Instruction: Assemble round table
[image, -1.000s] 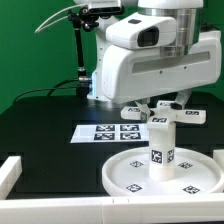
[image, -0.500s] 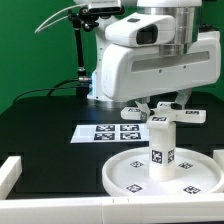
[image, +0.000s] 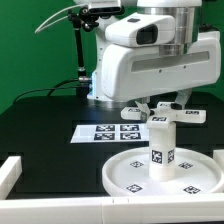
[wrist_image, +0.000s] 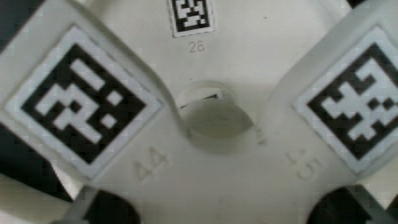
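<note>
Jaws clamped on cross base (image: 160, 119) atop leg (image: 160, 150); arm pointing straight down over disc (image: 125, 178).

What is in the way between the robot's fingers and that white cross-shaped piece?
Nothing visible. The fingers are closed on the cross base, and the wrist view shows its tagged arms bare. The leg stands upright in the round disc, below them in the exterior view, not between them.

Disc (image: 130, 172), leg (image: 160, 138): smooth white plastic; table top (image: 50, 130) matt blk.
</note>
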